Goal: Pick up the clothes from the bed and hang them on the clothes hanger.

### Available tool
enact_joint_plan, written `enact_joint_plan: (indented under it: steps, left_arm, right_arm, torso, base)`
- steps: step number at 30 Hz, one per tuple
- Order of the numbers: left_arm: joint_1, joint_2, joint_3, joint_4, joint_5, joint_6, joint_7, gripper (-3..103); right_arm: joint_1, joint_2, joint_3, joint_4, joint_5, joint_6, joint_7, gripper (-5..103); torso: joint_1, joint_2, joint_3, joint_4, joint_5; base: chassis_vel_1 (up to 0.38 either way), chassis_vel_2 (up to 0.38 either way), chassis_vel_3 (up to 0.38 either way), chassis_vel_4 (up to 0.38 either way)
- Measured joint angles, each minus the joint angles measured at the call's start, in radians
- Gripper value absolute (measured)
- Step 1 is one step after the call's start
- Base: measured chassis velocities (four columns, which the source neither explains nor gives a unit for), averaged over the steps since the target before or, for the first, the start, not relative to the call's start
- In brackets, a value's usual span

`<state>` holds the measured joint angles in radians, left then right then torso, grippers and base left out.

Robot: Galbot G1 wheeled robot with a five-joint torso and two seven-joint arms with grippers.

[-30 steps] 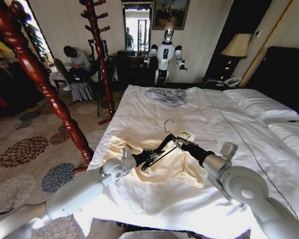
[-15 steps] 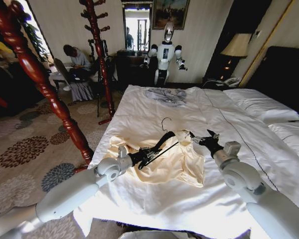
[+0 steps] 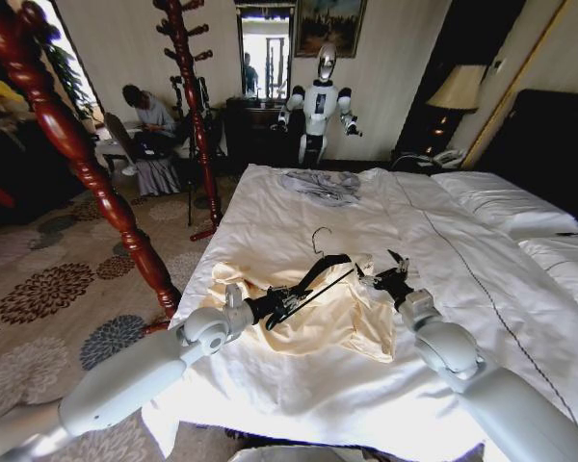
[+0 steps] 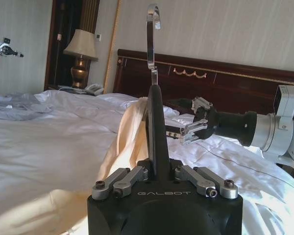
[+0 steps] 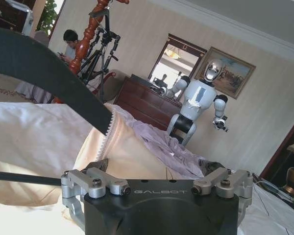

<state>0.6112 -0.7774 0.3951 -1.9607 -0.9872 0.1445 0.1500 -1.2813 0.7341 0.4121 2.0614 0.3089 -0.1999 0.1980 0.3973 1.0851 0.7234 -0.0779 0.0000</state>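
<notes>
- The left claw (image 3: 281, 305) is clamping the slim black triangular clothes hanger (image 3: 320, 272), its silver hook pointing away beyond the fingertips.
- The right claw (image 3: 383, 274) is spread wide, empty, just beside the hanger's far shoulder.
- The pale cream-yellow garment (image 3: 342, 322) is lying beneath both claws on the white-duveted bed (image 3: 299, 217); I judge threading works best with the hanger held steady.

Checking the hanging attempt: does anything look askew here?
Yes. The clothes lie crumpled on the bed, with only one end of the clothes hanger tucked inside. The left pincer grips the hanger; the right pincer is open beside the collar.
</notes>
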Motion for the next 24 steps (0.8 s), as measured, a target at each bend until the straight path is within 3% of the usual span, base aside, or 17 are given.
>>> enact_joint_plan:
  steps: [13,19,24]
  left_arm:
    - [0.008,0.014,0.008,-0.034,0.003,0.005,0.003,18]
    - [0.015,0.02,0.005,-0.042,0.008,0.005,0.009,18]
    - [0.031,0.024,-0.019,-0.038,0.015,0.005,0.016,18]
  right_arm:
    - [0.049,0.022,-0.052,-0.045,-0.1,0.028,-0.002,100]
    - [0.047,0.018,-0.052,-0.065,-0.19,0.072,-0.026,100]
    - [0.024,0.018,-0.039,-0.037,-0.151,0.071,-0.029,100]
  torso:
    - [0.0,0.0,0.0,0.0002,0.0]
    - [0.0,0.0,0.0,0.0,0.0001]
    - [0.0,0.0,0.0,0.0,0.0]
  base:
    - [0.0,0.0,0.0,0.0]
    - [0.0,0.0,0.0,0.0]
    - [0.0,0.0,0.0,0.0]
